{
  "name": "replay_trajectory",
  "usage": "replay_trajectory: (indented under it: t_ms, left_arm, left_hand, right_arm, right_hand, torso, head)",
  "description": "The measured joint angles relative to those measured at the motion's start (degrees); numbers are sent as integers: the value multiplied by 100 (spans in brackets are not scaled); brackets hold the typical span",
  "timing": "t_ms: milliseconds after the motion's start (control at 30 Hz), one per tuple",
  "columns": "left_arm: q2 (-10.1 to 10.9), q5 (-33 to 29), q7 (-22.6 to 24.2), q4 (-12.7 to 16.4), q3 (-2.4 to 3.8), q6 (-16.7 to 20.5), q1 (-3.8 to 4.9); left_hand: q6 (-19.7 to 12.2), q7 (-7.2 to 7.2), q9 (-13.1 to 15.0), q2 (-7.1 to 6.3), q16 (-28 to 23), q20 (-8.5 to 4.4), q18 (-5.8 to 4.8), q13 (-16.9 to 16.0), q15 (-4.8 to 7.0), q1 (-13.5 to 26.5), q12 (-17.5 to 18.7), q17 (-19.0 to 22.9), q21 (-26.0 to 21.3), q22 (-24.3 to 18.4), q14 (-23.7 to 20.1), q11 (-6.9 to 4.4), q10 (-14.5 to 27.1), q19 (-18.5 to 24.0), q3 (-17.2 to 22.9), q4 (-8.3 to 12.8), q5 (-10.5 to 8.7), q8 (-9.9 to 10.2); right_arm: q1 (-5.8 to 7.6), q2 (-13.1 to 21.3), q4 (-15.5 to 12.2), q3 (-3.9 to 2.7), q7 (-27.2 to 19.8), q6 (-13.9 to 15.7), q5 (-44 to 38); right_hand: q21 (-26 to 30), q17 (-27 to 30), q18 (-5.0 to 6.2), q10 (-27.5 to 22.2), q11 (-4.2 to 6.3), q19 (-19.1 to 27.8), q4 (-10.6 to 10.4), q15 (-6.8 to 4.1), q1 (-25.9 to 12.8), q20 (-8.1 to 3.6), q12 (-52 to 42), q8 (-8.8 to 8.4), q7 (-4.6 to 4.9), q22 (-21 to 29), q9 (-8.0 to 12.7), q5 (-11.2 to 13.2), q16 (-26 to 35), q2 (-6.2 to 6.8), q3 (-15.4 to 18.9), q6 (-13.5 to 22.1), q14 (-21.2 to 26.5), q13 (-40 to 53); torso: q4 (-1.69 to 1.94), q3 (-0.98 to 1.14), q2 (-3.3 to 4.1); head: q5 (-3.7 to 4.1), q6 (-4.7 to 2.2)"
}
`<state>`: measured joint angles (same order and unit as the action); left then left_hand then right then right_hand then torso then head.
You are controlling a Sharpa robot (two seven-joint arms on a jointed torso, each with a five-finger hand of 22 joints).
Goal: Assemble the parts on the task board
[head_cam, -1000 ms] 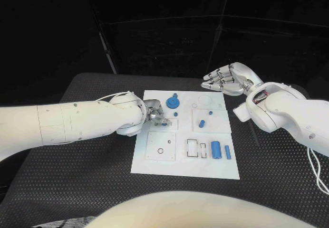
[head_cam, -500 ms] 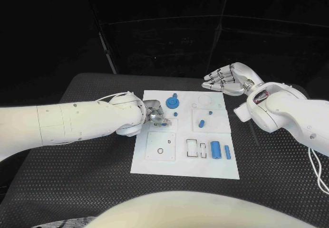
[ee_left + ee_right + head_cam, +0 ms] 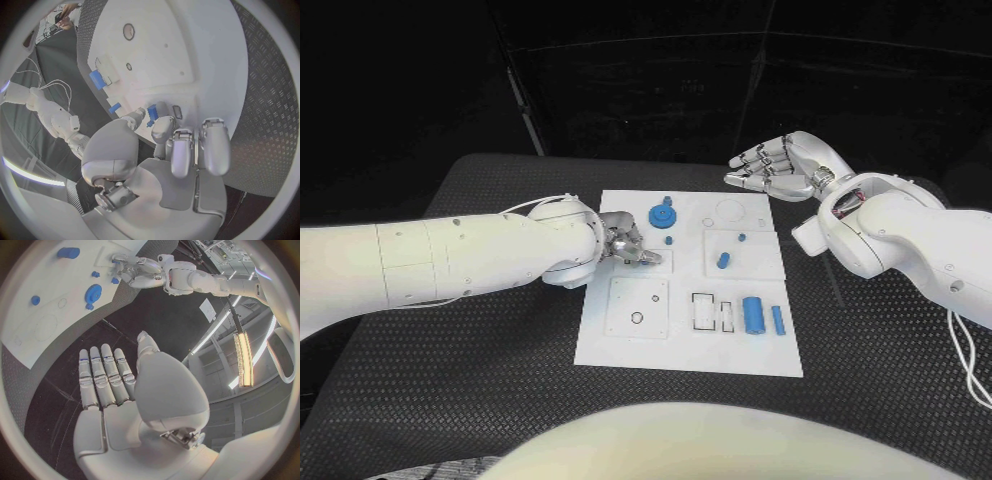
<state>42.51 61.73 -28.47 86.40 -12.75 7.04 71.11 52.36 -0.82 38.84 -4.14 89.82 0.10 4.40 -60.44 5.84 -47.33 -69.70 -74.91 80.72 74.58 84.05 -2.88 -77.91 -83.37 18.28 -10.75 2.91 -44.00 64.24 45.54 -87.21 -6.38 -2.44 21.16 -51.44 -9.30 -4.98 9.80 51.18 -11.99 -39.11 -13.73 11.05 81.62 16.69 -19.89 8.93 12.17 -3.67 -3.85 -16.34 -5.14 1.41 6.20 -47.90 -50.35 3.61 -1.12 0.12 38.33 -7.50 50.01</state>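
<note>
The left hand [image 3: 626,246] sits low over the task board [image 3: 635,348], fingers pinched on what looks like a small blue part [image 3: 152,112], though the wrist view is cramped. It hovers at a recessed slot [image 3: 177,112] on the board's left side. To seat it well, I'd keep the part square to the slot and lower it gently. The right hand [image 3: 779,165] hangs beyond the board's far corner, fingers loosely apart and empty. A blue cylinder [image 3: 753,314] lies on the board beside its empty outline.
</note>
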Motion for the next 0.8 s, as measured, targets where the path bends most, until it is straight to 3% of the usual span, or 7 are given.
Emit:
replay_trajectory:
  t_ms: [233,433,500,667,800]
  left_arm:
    - [83,-99,-5,62,4,-12,32]
    - [161,-255,-2,169,32,-40,110]
    - [181,-300,2,203,73,-54,128]
    - [240,-392,11,268,265,-135,192]
    - [272,-479,15,213,371,-420,403]
  left_hand:
    - [-1,0,14,80,0,0,0,23,0,-73,0,0,0,3,0,0,0,0,-438,-190,0,1]
    - [-5,4,29,144,0,0,0,92,0,-158,1,0,-34,-62,0,-21,22,0,-683,-278,0,1]
    - [-48,-2,29,136,0,0,0,121,0,-206,4,0,-56,-88,0,-18,24,0,-749,-324,0,1]
    - [-227,-85,-40,233,0,31,-1,198,0,-488,47,0,-97,-143,0,58,101,32,-1017,-387,-1,177]
    - [-484,-236,-328,374,0,111,-1,432,-101,-628,232,0,-229,-279,-7,176,280,112,-1275,-526,-1,569]
  right_arm:
    - [-1,-18,31,3,2,0,10]
    - [-3,-41,75,9,3,0,26]
    - [-4,-50,89,11,3,-1,33]
    - [-6,-58,113,16,3,-1,42]
    - [-8,-63,134,20,3,-3,49]
  right_hand:
    - [22,9,0,0,0,0,0,0,-22,0,0,0,0,0,0,0,0,22,0,0,0,0]
    - [47,23,0,0,0,9,0,20,-44,-10,0,0,1,-1,0,0,22,0,0,-1,20,1]
    - [47,29,0,0,0,20,0,20,-44,-21,0,0,1,-1,0,0,22,0,0,-1,20,1]
    - [47,34,0,0,0,41,0,20,-66,0,0,0,21,-1,0,0,22,22,0,19,20,1]
    - [47,33,0,0,0,41,0,20,-66,0,0,0,21,-1,0,0,22,22,0,19,20,1]
  torso:
    - [3,-1,-2]
    - [5,-1,-2]
    - [5,-1,-2]
    - [5,-2,-2]
    - [5,-1,-2]
  head:
    - [4,0]
    - [-5,0]
    - [-8,0]
    - [3,0]
    - [4,0]
